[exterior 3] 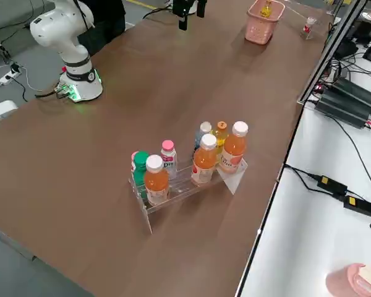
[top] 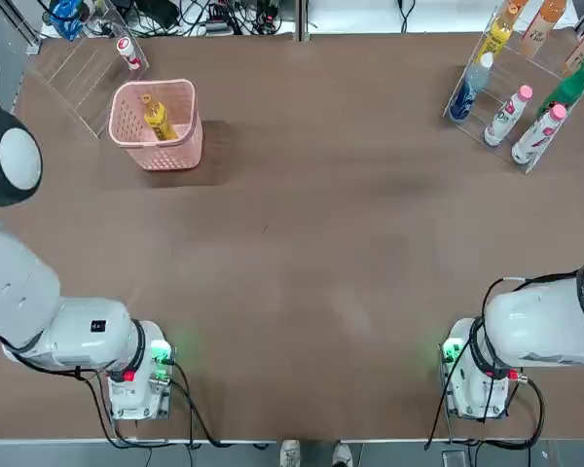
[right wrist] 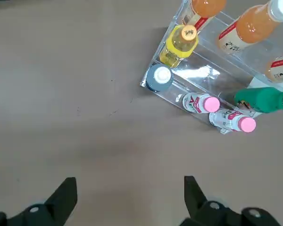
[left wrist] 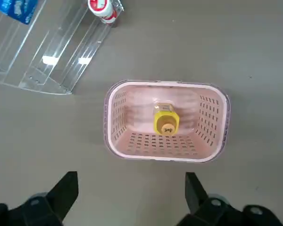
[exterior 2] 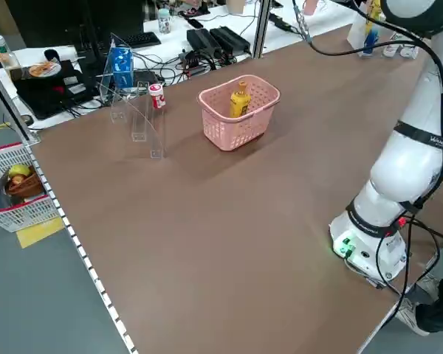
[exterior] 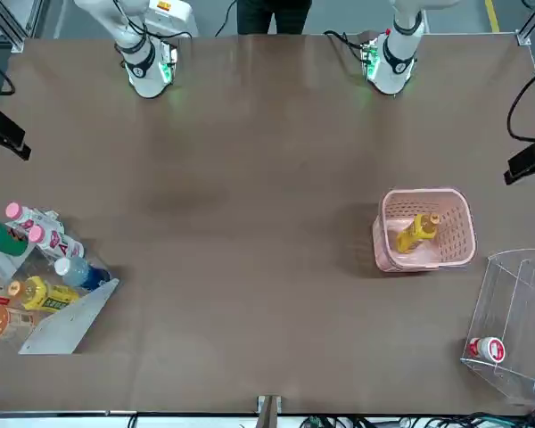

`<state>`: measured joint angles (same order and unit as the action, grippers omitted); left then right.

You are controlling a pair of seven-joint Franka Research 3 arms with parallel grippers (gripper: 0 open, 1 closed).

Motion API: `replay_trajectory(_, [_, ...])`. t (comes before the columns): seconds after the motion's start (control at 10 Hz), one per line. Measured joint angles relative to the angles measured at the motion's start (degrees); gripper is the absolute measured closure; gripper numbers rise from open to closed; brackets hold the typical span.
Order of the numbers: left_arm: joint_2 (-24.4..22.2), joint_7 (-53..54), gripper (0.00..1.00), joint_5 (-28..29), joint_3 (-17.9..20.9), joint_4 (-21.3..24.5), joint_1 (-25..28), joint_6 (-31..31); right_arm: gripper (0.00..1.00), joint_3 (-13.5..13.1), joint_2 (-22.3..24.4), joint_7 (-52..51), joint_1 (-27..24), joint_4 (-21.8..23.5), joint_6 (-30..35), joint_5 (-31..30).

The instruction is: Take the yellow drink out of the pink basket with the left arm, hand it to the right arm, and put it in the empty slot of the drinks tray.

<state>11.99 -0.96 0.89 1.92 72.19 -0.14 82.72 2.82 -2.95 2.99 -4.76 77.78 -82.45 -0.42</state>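
Observation:
The pink basket (top: 171,150) stands at the far left of the table. The yellow drink (top: 158,119) leans inside it, cap up, and the left wrist view looks down on that cap (left wrist: 166,121). My left gripper (left wrist: 132,179) hangs high above the table just short of the basket (left wrist: 114,141), open and holding nothing. The drinks tray (top: 460,76) sits at the far right with several bottles in it. A bare acrylic lane, the empty slot (right wrist: 202,71), shows between the bottles. My right gripper (right wrist: 130,184) hovers high near the tray (right wrist: 149,81), open and holding nothing.
A clear acrylic rack (top: 83,73) with a small red-and-white bottle (top: 127,50) stands behind the basket. A paler yellow bottle (right wrist: 180,43), orange, pink and green bottles fill the tray. Cables lie past the far edge. A person's shoes (top: 313,453) show between the arm bases.

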Motion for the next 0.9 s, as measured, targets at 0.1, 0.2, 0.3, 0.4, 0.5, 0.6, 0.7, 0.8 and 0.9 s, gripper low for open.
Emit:
replay_trajectory(0.1, [0.28, -0.1, 0.0, 0.0, -0.63, 0.0, -0.05, 1.05, 0.0, -0.07, 0.01, 0.0, -0.02, -0.01, 0.0, 0.0])
replay_trajectory(0.2, [0.36, -0.13, 0.0, 0.0, -0.98, 0.1, -0.07, 1.7, 0.0, -0.14, 0.02, 0.0, -0.03, -0.03, 0.0, 0.0])
replay_trajectory(0.3, [0.47, -0.72, 0.0, 0.0, -1.5, 0.48, -0.01, 2.07, 0.0, -0.17, 0.02, 0.0, -0.04, -0.03, 0.0, 0.0])
replay_trajectory(0.4, [0.86, -2.3, 0.0, 0.0, -2.25, 0.98, -0.05, 2.77, 0.0, -0.17, 0.02, 0.0, -0.04, -0.04, 0.01, 0.0])
replay_trajectory(0.5, [1.43, -3.45, 0.0, 0.0, -2.83, 1.6, -0.08, 4.0, 0.0, -0.19, 0.03, 0.0, -0.04, -0.04, 0.01, 0.0])
replay_trajectory(0.6, [2.03, -3.77, 0.0, 0.0, -3.28, 2.45, -0.05, 5.88, 0.0, -0.24, 0.03, 0.0, -0.07, -0.05, 0.04, 0.0])
replay_trajectory(0.7, [2.33, -4.31, 0.0, 0.0, -3.68, 3.72, -0.06, 7.82, 0.0, -0.26, 0.04, 0.0, -0.09, -0.05, 0.06, 0.0])
replay_trajectory(0.8, [2.44, -5.12, 0.0, 0.0, -3.9, 5.27, -0.07, 9.83, 0.0, -0.26, 0.04, 0.0, -0.08, -0.05, 0.06, 0.0])
replay_trajectory(0.9, [2.45, -5.45, 0.0, 0.0, -4.06, 6.95, -0.03, 11.74, 0.0, -0.25, 0.04, 0.0, -0.08, -0.05, 0.05, 0.0])
